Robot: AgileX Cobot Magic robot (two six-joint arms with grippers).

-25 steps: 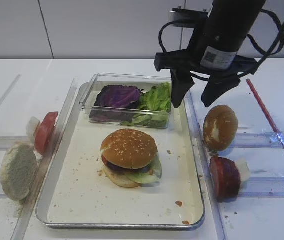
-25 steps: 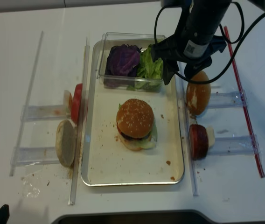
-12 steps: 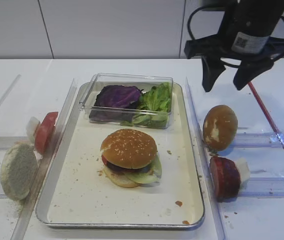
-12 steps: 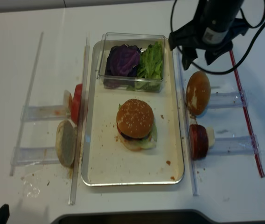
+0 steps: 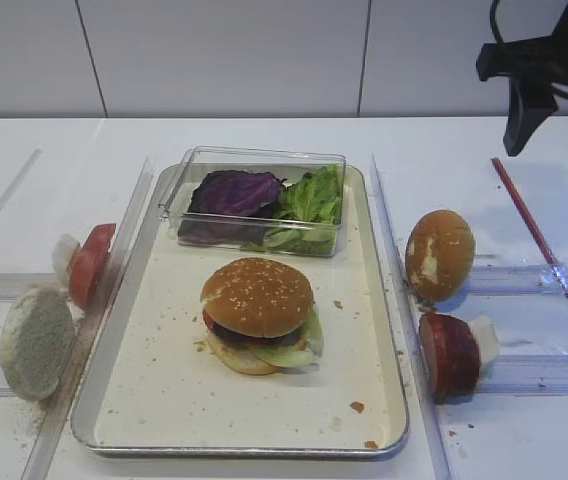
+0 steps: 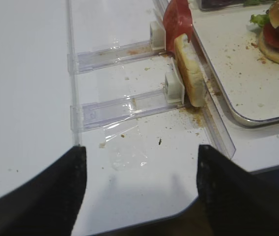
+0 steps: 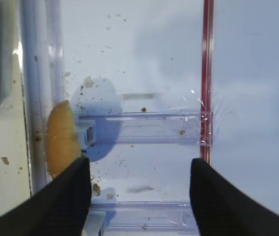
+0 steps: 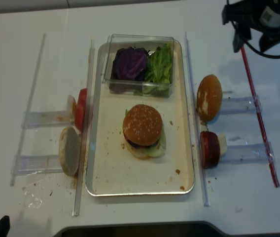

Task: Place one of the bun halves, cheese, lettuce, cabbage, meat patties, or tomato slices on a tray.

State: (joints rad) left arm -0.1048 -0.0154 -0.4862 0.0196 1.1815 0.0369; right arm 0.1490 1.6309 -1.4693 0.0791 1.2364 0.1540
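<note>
One silver tray (image 5: 384, 300) held one stacked burger topped by one sesame bun half (image 5: 258, 295), with one clear box (image 5: 254, 160) at its far end holding one clump of purple cabbage (image 5: 236, 192) and one of green lettuce (image 5: 309, 205). To the left stood one tomato slice (image 5: 90, 262) and one pale flat bun half (image 5: 36, 342); to the right stood one smooth brown bun (image 5: 440, 255) and one meat patty (image 5: 449, 355). The right gripper (image 5: 554, 115) hung at the far right, above the table, jaws spread wide and holding nothing; the left gripper (image 6: 139, 182) hovered over the near left table, fingers likewise apart and empty.
</note>
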